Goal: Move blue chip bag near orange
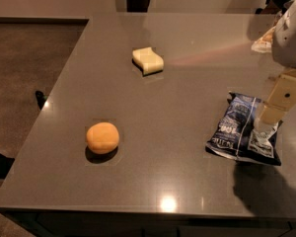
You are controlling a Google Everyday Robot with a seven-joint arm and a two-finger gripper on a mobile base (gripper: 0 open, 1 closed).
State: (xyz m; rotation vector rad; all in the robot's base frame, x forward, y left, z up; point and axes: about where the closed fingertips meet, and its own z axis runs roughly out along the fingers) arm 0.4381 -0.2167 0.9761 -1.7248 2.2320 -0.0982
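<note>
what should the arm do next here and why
Probably take a firm hold of the blue chip bag right below the gripper. The gripper hangs over the bag's right part, near the table's right side, while the orange lies far off to the left with the bag not yet near it. Carrying it over only makes sense once the bag is held.

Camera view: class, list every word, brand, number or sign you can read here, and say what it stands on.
White lettering on the bag: too blurred to read.
No text on the orange, the yellow block or the table.
No text on the claw, which is over the bag's right end.
</note>
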